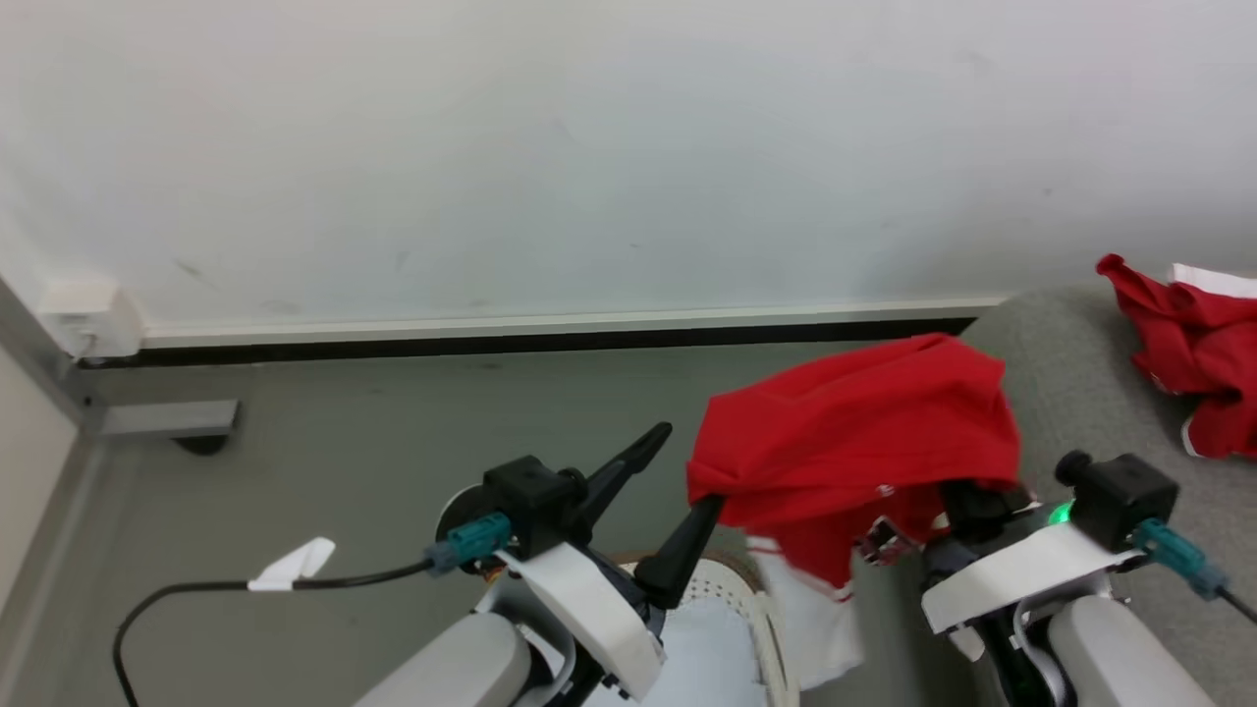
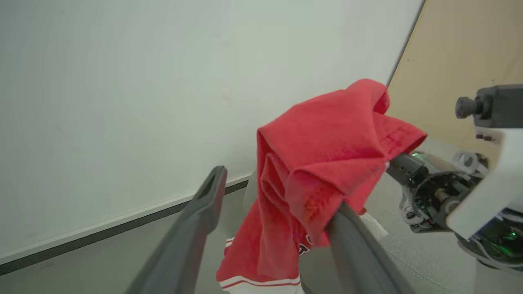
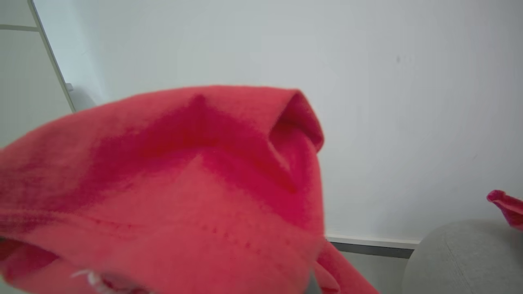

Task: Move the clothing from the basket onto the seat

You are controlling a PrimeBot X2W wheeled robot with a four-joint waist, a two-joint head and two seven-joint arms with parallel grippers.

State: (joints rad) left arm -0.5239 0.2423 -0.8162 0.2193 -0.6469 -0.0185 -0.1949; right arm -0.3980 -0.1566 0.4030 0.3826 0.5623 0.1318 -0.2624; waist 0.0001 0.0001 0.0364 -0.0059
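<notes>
Clothing (image 1: 854, 442), one red garment, hangs clamped in our right gripper (image 2: 398, 163) near the basket (image 1: 732, 579); the seat (image 1: 1070, 393) lies just to its right. Our left gripper (image 1: 687, 468), jaws apart, touches the fabric with one finger.

no text readable; lettering on the red garment (image 2: 322, 163) is folded, illegible.

left gripper (image 1: 687, 466) is sitting lower centre, left of the clothing (image 1: 854, 442) | clothing is hanging over my right gripper (image 1: 972, 506), centre right | basket (image 1: 727, 587) is sitting bottom centre, below-left of it | second garment (image 1: 1193, 363) is lying on the seat (image 1: 1070, 393), upper right
</notes>
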